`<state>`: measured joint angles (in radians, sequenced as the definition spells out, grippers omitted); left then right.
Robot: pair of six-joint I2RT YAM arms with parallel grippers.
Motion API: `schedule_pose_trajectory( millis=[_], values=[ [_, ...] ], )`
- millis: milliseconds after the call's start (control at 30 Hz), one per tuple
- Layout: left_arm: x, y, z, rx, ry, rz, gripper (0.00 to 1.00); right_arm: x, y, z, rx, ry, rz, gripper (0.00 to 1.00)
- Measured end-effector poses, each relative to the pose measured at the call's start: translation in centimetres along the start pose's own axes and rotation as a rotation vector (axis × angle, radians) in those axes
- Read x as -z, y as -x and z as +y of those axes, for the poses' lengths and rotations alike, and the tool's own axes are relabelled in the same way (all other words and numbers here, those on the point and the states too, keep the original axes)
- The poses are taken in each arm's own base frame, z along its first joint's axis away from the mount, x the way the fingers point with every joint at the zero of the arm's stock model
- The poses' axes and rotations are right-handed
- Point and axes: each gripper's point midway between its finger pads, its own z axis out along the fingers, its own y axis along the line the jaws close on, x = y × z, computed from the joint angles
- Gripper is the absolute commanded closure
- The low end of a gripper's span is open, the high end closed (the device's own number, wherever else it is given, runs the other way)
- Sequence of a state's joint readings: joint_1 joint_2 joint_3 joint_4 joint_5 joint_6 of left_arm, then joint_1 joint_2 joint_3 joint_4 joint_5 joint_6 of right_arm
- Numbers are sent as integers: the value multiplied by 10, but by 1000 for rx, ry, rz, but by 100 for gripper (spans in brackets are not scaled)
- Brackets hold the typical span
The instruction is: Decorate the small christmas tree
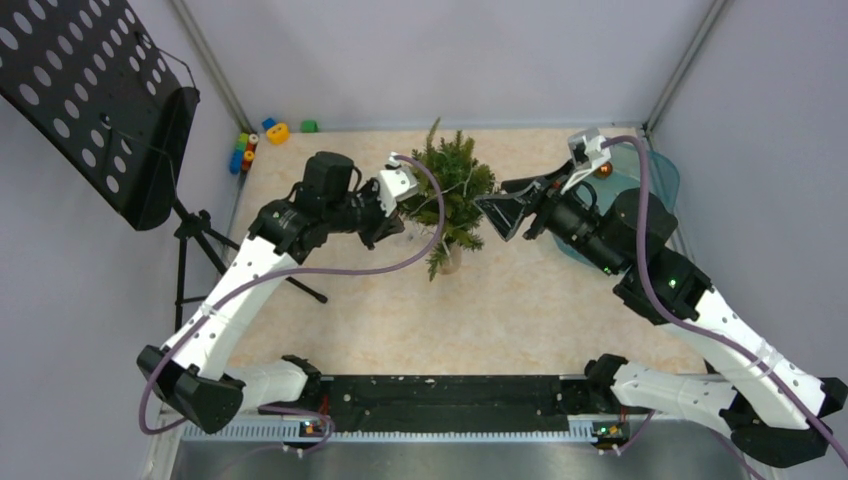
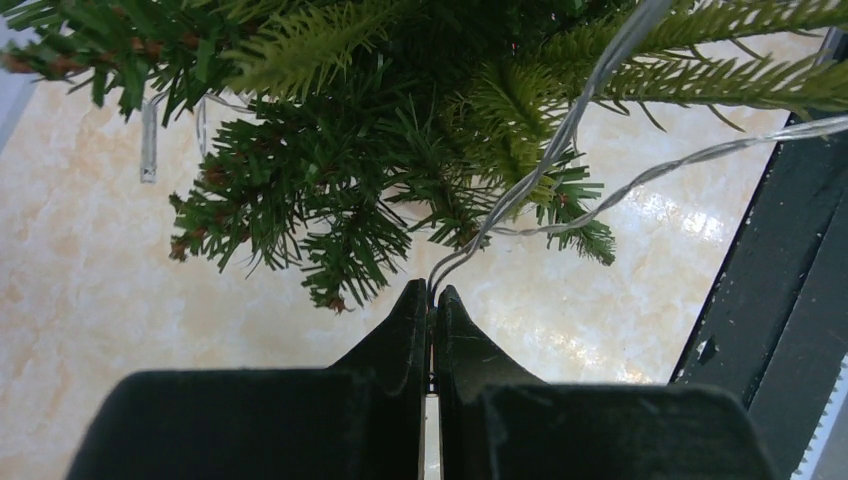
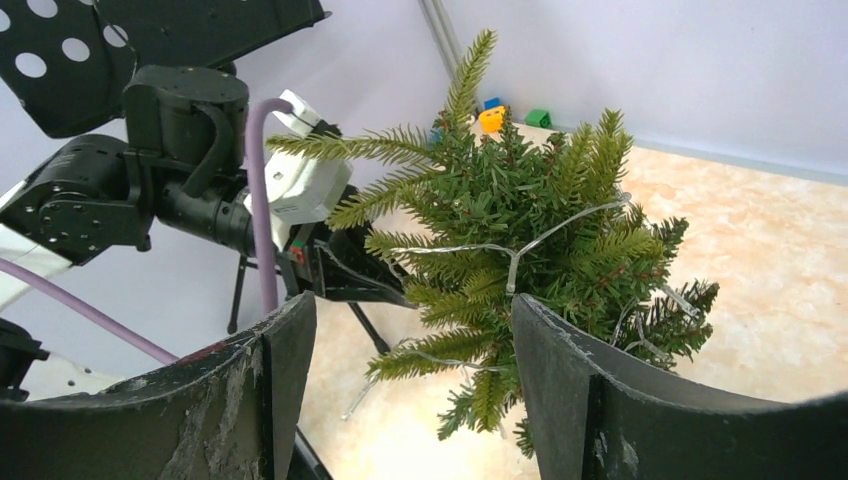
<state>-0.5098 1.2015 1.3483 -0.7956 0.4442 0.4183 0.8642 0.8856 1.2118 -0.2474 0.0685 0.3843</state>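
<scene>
The small christmas tree [image 1: 455, 190] stands mid-table, leaning a little, with a thin silver light string [image 3: 520, 255] draped over its dark green branches. Against the tree's left side, my left gripper [image 1: 412, 208] is shut on that light string [image 2: 560, 140]. In the left wrist view the wire runs out of the closed tips [image 2: 432, 292] up into the branches [image 2: 350, 190]. My right gripper [image 1: 492, 218] hovers just right of the tree, open and holding nothing. In the right wrist view its fingers [image 3: 412, 300] frame the lower branches [image 3: 530, 230]. The tree's base shows below the branches.
A blue bin [image 1: 660, 175] sits at the back right behind the right arm, with an orange bauble [image 1: 603, 170] at its edge. Small coloured toys [image 1: 260, 135] lie at the back left corner. A black music stand [image 1: 100, 90] stands left of the table.
</scene>
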Motion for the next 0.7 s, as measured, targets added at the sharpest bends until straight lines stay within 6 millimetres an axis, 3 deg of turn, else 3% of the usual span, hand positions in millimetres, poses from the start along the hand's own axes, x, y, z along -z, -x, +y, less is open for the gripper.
schedule_pose_trajectory(
  millis=[100,233,333,433,567,700],
  values=[
    [-9,-2,2,2,-9,-3,97,0,0,0,4,-1,1,29],
    [-15,-9,9,18,-11,-13,43,0,0,-1,14,-1,2,28],
    [-13,-14,17,42,-20,-41,22,1,0,-2,25,-3,2,26],
    [-4,-22,26,64,-22,-72,17,1,0,-4,38,-14,-1,24],
    [5,-35,32,62,-22,-93,18,1,0,-7,65,-25,-2,23],
    [1,-66,37,53,-20,-63,21,1,-5,-12,95,-33,11,22]
  ],
)
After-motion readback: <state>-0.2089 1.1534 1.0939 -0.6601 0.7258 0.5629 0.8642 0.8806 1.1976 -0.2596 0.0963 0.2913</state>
